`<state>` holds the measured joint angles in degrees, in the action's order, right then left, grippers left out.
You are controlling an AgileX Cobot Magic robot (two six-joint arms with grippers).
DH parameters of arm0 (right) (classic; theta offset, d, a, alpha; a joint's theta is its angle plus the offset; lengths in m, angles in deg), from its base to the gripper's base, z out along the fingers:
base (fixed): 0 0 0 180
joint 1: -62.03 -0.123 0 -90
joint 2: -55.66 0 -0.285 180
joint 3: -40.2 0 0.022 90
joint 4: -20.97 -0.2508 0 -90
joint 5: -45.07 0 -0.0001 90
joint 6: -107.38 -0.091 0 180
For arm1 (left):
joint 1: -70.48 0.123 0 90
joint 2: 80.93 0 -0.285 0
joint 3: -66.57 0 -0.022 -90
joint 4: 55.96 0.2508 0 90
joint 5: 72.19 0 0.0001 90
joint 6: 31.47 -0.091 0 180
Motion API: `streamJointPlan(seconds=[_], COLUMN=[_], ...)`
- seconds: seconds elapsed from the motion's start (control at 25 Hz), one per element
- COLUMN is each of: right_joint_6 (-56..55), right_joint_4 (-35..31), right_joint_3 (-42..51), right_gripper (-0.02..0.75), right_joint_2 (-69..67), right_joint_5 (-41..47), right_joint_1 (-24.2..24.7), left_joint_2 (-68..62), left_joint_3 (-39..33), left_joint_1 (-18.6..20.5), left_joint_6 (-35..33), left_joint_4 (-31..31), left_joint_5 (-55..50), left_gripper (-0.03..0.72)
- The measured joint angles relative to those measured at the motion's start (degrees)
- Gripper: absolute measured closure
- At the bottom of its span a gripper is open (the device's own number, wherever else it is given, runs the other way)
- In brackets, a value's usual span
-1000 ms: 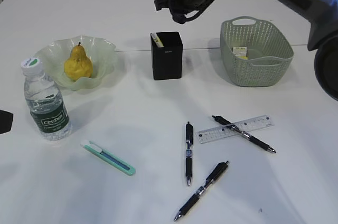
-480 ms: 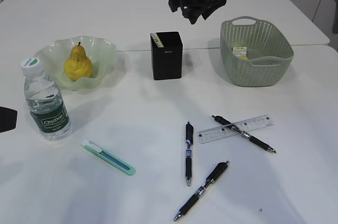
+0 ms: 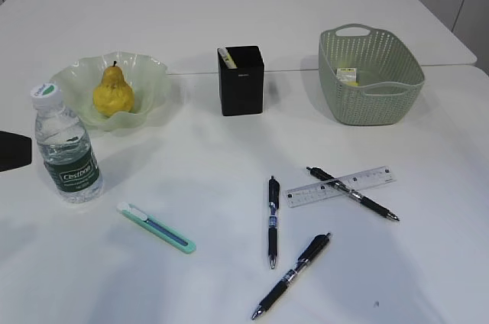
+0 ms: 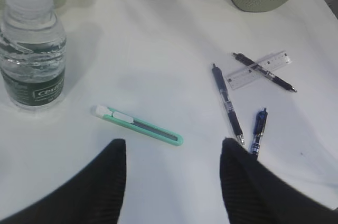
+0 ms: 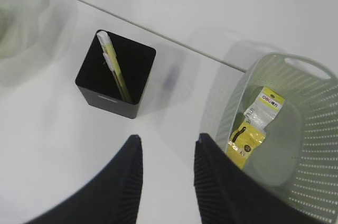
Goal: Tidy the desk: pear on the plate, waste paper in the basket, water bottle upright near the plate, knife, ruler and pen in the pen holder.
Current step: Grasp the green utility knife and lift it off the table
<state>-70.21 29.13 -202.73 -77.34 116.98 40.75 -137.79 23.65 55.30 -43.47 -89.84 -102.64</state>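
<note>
We just pulled the right gripper [image 5: 166,182] up off the pen holder [image 3: 241,81], jaws apart and empty; ruler [image 3: 341,186] and 3 pens still on the desk [image 3: 191,171], left gripper [image 4: 171,182] agape

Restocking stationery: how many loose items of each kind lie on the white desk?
Black click pens: 3
Clear plastic ruler: 1
Mint-green utility knife: 1
Total: 5
</note>
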Motion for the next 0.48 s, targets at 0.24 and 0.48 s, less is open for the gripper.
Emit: streamJointPlan(seconds=[0.24, 0.48], right_joint_6=[1.3, 1.94], right_joint_4=[-1.09, -1.23], right_joint_3=[4.97, 13.11], right_gripper=[0.457, 0.457], right_joint_2=[5.9, 9.95], right_joint_5=[0.22, 0.22], right_joint_1=[0.0, 0.0], left_joint_2=[0.0, 0.0], left_joint_3=[0.0, 0.0], left_joint_1=[0.0, 0.0], left_joint_6=[0.0, 0.0], left_joint_4=[-1.55, -1.57], left_joint_5=[0.0, 0.0], left_gripper=[0.289, 0.289])
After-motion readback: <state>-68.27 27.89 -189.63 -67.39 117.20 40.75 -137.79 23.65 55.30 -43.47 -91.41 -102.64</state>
